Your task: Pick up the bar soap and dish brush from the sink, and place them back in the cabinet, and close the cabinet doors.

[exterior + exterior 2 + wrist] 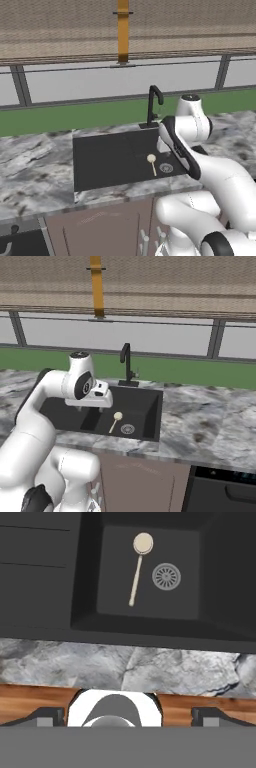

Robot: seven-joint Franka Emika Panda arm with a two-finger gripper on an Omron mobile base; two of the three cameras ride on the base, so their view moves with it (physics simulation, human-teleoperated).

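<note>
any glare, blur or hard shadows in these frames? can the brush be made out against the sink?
Left base view: flat, even light, no glare; the dish brush stands out pale on the dark sink, the arm covering the basin's right side. Right base view: same soft rendering, slightly grainy marble. Hand view: sharpest on the brush, with no cast shadow; the drain is crisp.

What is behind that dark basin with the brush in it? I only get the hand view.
Observer: A thin black gooseneck faucet stands at the back edge of the sink.
Operator: And where does the hand come from?
Observer: The white arm bends in from the near left and carries the open fingers above the sink's left part.
</note>
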